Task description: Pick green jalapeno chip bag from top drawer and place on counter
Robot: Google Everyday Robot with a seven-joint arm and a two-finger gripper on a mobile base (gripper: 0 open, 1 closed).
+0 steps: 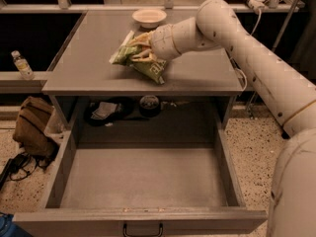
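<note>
We see our gripper letting go of the green jalapeno chip bag, whose lower end rests on the counter, approx. centre. A white bowl sits at its 12 o'clock and the top drawer is open at 6. The bag is prob. light, crinkly and crushable, so we'd pinch the top seam gently.

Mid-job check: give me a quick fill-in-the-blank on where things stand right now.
1. The gripper is letting go of the green jalapeno chip bag on the ____.
2. The top drawer is pulled ____.
3. Behind the bag stands a white ____.

Missing words: counter; open; bowl.
</note>
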